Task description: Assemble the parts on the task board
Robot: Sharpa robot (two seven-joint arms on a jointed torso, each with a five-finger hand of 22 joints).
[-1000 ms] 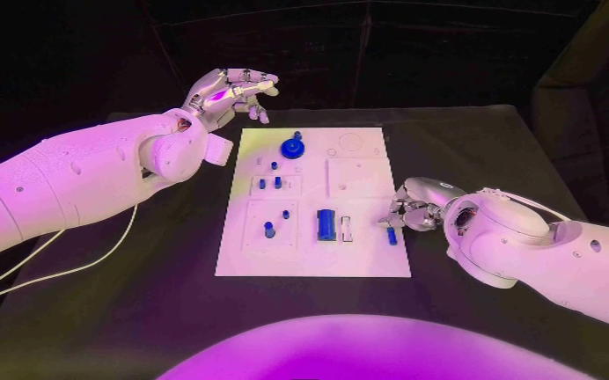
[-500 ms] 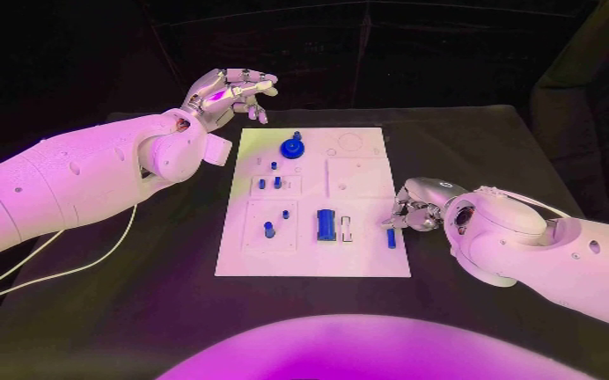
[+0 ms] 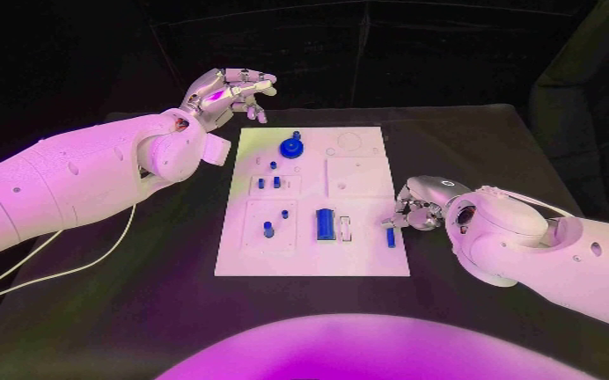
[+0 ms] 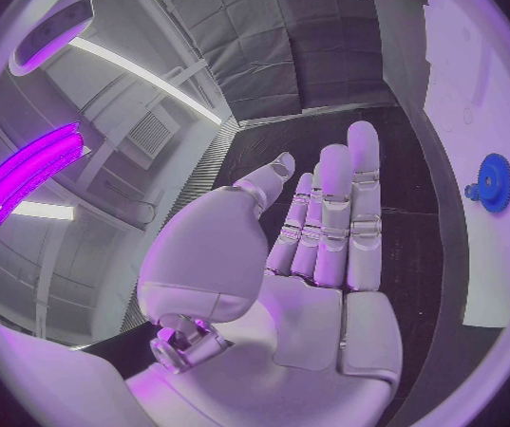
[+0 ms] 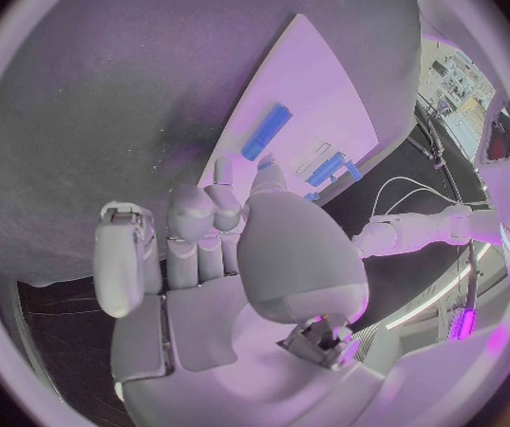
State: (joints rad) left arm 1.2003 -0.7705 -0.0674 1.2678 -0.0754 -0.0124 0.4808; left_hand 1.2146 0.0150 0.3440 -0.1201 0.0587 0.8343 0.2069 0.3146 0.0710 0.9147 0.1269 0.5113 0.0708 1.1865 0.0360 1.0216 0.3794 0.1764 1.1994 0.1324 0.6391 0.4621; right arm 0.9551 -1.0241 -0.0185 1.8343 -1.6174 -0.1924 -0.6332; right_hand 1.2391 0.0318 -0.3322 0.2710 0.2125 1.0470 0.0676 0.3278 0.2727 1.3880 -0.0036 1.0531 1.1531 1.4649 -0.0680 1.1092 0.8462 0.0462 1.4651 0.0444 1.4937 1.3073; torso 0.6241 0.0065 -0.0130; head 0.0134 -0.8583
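Observation:
The white task board (image 3: 368, 252) lies in the middle of the black table. On it are a blue gear (image 3: 292, 146), several small blue pegs (image 3: 269, 183), a blue block (image 3: 326, 224) and a thin blue peg (image 3: 390, 237) near its right edge. My right hand (image 3: 413, 208) rests low at that edge with its fingers curled together. Its tips are by the far end of the thin peg (image 5: 267, 131); a grip on it cannot be made out. My left hand (image 3: 229, 94) hovers above the table's back left, fingers (image 4: 338, 209) stretched out, holding nothing.
The board (image 4: 492, 114) and gear (image 4: 493, 182) lie beside my left hand (image 4: 314, 256). An empty white slot (image 3: 345, 228) lies next to the blue block (image 5: 326, 169). A white cable (image 3: 89, 257) runs over the table's left side.
The right hand's fingers have shifted very slightly beside the thin peg. The left hand has stayed where it was.

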